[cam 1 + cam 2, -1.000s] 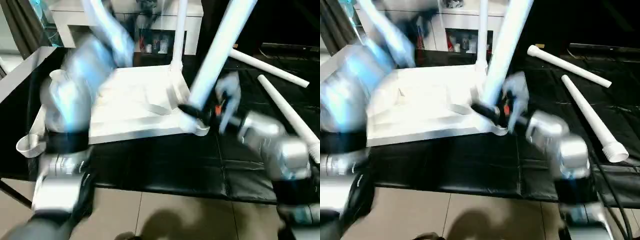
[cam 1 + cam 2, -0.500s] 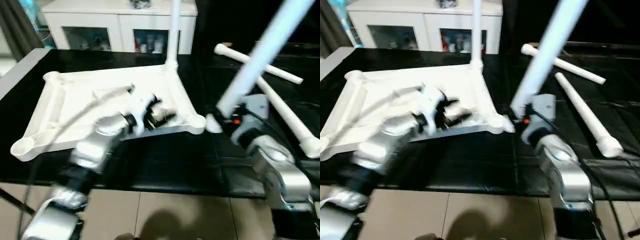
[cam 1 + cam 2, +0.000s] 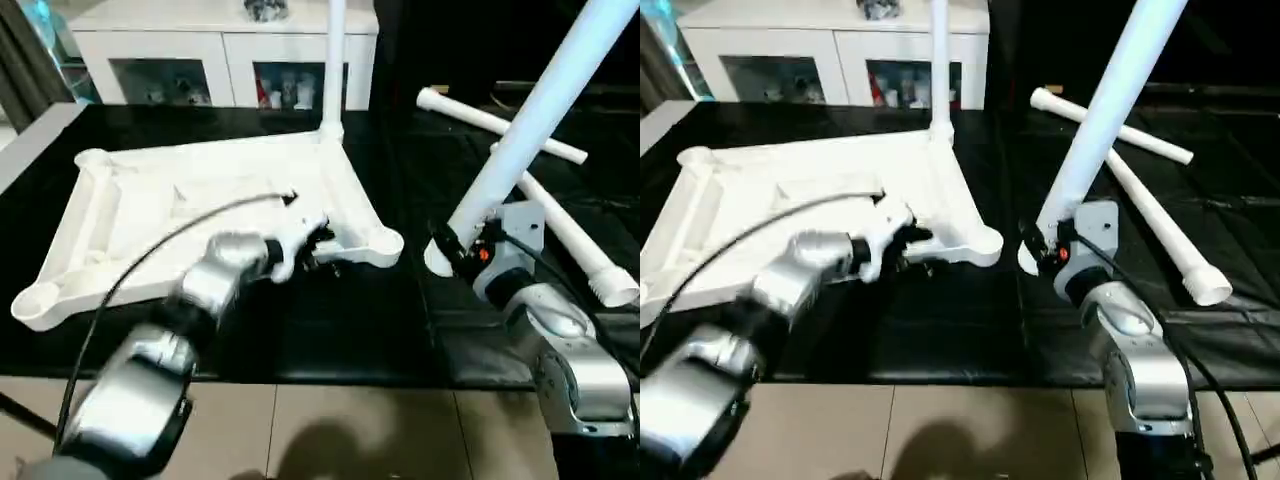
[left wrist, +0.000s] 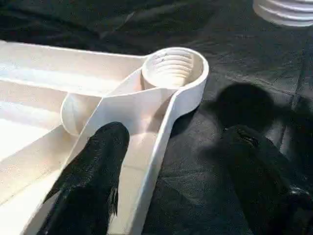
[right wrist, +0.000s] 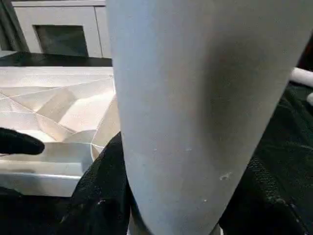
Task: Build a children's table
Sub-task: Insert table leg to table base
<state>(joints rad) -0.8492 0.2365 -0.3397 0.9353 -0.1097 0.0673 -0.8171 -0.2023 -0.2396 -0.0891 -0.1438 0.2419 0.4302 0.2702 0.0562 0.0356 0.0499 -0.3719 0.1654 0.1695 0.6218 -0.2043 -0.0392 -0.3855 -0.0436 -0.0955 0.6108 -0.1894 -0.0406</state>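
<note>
1. A black worktop (image 3: 330,330) carries the work, with a white cabinet with glass doors (image 3: 215,50) standing past its far edge and pale floor tiles (image 3: 330,430) showing below its near edge.
2. The table top (image 3: 190,225) of the children's table lies ribbed underside up across the left and middle of the worktop, one round corner socket (image 4: 173,68) pointing toward the near middle; its thread is visible inside and nothing is fitted in it.
3. One white leg (image 3: 333,60) stands upright in the table top's far right corner socket.
4. A second leg (image 3: 540,110) is held tilted, its top leaning away to the right, its threaded end (image 3: 440,258) low over the worktop just beside the open near right socket but apart from it.
5. Two more legs (image 3: 500,122) lie loose on the right part of the worktop, apart from each other; the longer-looking one (image 3: 575,240) runs toward the near right edge with its threaded end nearest.
6. The right gripper (image 3: 462,248) is clamped round the tilted leg close to its lower end, one black finger on each side.
7. The left gripper (image 3: 318,245) is at the table top's near right rim with its jaws spread apart, one finger (image 4: 95,166) over the ribbed inside, the other (image 4: 257,171) over the black worktop outside the rim, holding nothing.
</note>
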